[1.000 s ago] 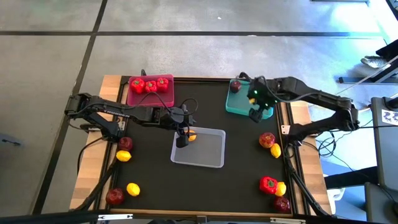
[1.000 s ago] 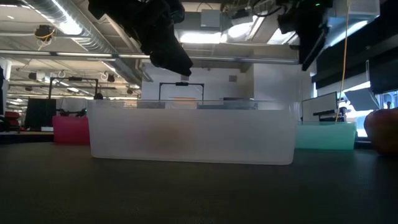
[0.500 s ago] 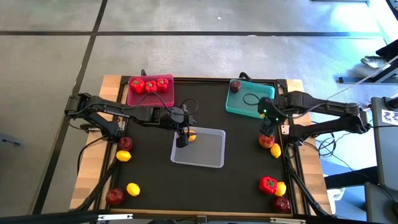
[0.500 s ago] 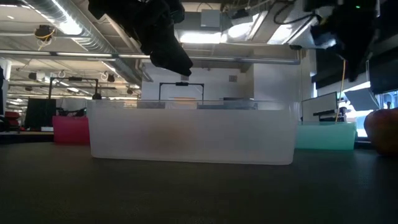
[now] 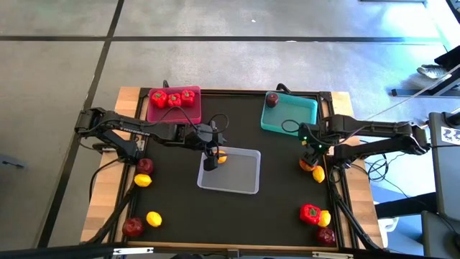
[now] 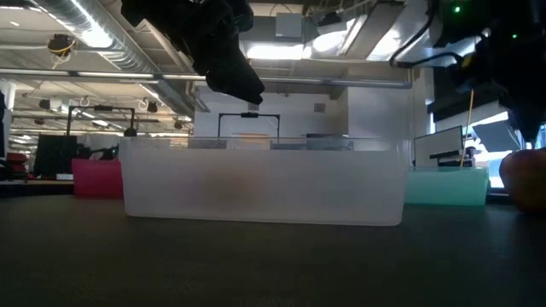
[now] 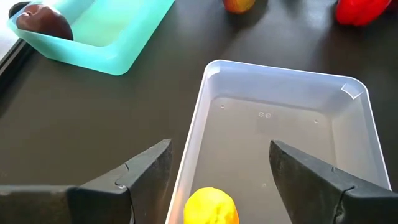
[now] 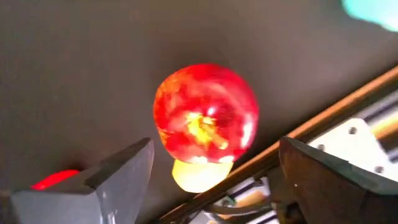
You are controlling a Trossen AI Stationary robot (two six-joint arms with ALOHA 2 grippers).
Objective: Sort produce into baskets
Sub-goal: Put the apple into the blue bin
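Observation:
My left gripper (image 5: 210,160) hangs open over the far left corner of the clear tray (image 5: 231,171); a yellow lemon (image 7: 211,206) lies in the tray below its fingers. My right gripper (image 5: 310,147) is open and empty above a red apple (image 8: 205,115) on the mat near the table's right edge, with a lemon (image 8: 196,174) right next to the apple. Its fingers stand apart on either side of the apple in the right wrist view. The pink basket (image 5: 173,104) holds three red peppers. The teal basket (image 5: 289,114) holds one dark apple (image 5: 272,100).
Loose produce lies on the mat. At left are an apple (image 5: 144,165), two lemons (image 5: 143,180) (image 5: 154,218) and another apple (image 5: 133,227). At near right are a pepper (image 5: 310,212), a lemon (image 5: 324,217) and an apple (image 5: 326,235). The mat's near middle is bare.
My right gripper has gone from over the teal basket toward the table's near right and down, and now stands over the red apple by the right edge. It stays open.

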